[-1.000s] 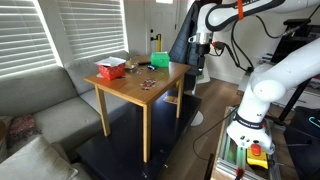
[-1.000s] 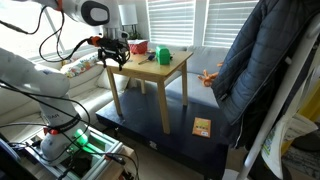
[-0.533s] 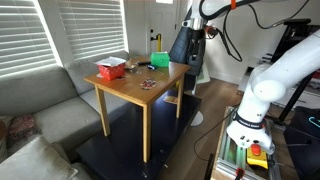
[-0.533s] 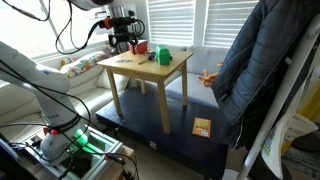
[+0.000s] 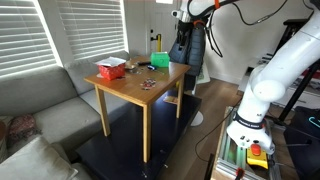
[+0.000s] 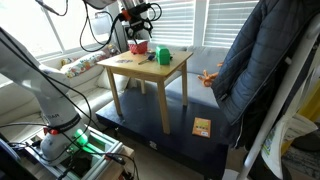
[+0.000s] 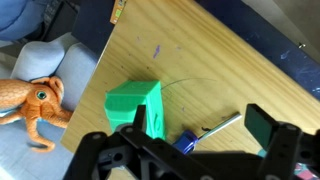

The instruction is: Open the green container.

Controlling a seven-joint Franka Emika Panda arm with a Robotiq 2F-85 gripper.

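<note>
The green container (image 5: 160, 58) is a small bright green box with its lid on, standing near the far edge of the wooden table (image 5: 135, 88). It also shows in the other exterior view (image 6: 162, 56) and in the wrist view (image 7: 134, 107). My gripper (image 5: 180, 18) (image 6: 138, 18) hangs high above the table, open and empty. In the wrist view the jaws (image 7: 205, 130) span a blue-handled screwdriver (image 7: 200, 133), and the green container lies just beside one finger.
A red container (image 5: 110, 68) (image 6: 138, 47) with white contents stands on the table. A dark jacket (image 5: 186, 48) hangs behind the table. An orange octopus toy (image 7: 25, 100) lies off the table edge. A sofa (image 5: 40, 110) is beside the table.
The arm has risen and swung from beside the table to high above it, near the green container. The gripper stays open and empty. Nothing on the table has moved.
</note>
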